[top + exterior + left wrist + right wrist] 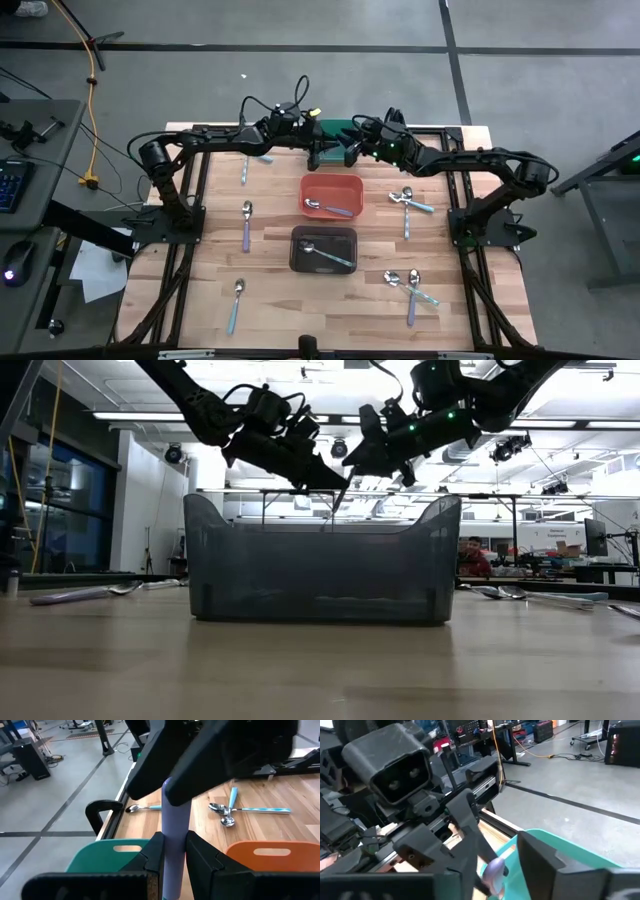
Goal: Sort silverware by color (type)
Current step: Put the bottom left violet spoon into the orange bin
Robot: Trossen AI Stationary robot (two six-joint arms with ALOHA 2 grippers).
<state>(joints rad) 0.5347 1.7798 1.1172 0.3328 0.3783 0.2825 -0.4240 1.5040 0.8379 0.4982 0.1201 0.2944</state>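
Observation:
A spoon with a lavender handle point(176, 820) hangs in the air over the green bin point(330, 127) at the table's far middle. My left gripper point(174, 847) is shut on it. My right gripper point(505, 852) faces it from the right, open, with its fingers on either side of the handle's free end. In the high view both grippers point(322, 150) point(352, 150) meet tip to tip. Whether the right one touches the spoon I cannot tell. My left gripper pinches the lavender handle point(175, 837) between its two fingers point(155, 851), coming nearly level from the table's left. The handle runs on past the fingertips toward my right gripper. The spoon is lifted clear, above the green bin.
A red-orange bin point(332, 183) and a black bin point(323, 235) stand mid-table, each holding a spoon. Loose spoons lie left point(246, 225) point(236, 305), far left point(245, 168) and right point(408, 203) point(410, 288). The low view shows the black bin's wall point(320, 570) close up.

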